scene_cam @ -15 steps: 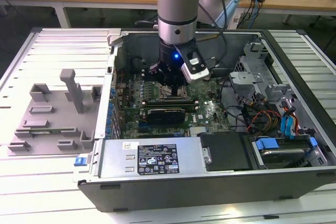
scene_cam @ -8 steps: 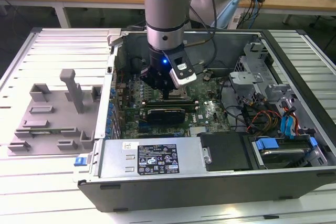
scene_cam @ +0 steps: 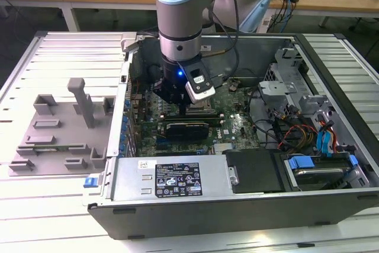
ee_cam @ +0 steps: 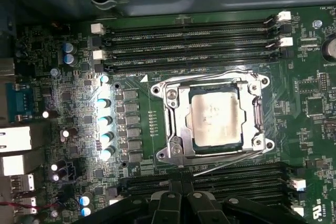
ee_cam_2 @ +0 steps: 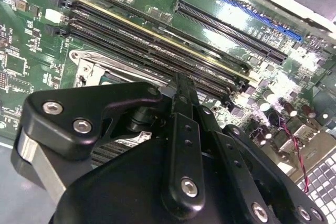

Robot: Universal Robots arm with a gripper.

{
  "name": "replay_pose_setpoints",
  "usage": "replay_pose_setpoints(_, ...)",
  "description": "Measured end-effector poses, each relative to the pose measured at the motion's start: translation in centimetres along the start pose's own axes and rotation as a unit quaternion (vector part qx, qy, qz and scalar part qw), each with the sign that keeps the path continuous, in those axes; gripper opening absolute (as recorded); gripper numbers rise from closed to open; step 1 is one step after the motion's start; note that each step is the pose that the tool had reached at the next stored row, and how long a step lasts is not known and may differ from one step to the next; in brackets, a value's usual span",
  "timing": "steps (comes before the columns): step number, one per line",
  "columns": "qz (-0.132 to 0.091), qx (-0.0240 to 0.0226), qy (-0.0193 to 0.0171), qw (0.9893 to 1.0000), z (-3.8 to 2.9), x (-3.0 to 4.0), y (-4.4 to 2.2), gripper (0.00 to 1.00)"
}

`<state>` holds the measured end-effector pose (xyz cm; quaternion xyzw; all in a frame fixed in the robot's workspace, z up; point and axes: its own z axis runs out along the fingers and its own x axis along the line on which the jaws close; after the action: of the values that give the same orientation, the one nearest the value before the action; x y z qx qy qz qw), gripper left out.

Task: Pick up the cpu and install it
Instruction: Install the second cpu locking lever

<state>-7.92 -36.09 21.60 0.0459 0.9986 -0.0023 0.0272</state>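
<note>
Nearest the exterior camera stands the open computer case (scene_cam: 237,197), its black side wall facing forward. Beyond that wall the green motherboard (scene_cam: 234,125) lies flat, and the arm's gripper (scene_cam: 180,108) hangs directly over it. In the second wrist view the gripper (ee_cam_2: 181,85) shows its black fingers (ee_cam_2: 184,129) drawn tight together, closed, with nothing between them. In the first wrist view the cpu (ee_cam: 216,118) sits flat inside the metal socket frame (ee_cam: 212,120), silvery top upward, apart from the gripper. Judgement: the chip appears placed in its socket, so the carrying part looks done; whether the frame is latched down cannot be told. Farther off, grey fixture blocks (scene_cam: 65,128) rest on the table at the exterior view's left.
</note>
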Motion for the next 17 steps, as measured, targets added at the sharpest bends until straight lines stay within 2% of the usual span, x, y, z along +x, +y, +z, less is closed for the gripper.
replay_pose_setpoints(2,0.0,0.0,-0.0001,1.0,0.02,0.0,0.02,0.11)
replay_pose_setpoints(5,0.0,0.0,-0.0011,1.0,0.25,0.71,0.16,0.11)
replay_pose_setpoints(6,0.0,-0.0003,-0.0036,1.0,0.37,0.94,0.15,0.11)
replay_pose_setpoints(7,-0.002,-0.0011,-0.0082,1.0,0.45,0.96,0.16,0.11)
replay_pose_setpoints(17,-0.042,-0.0048,-0.008,0.9991,0.39,0.92,-0.12,0.11)
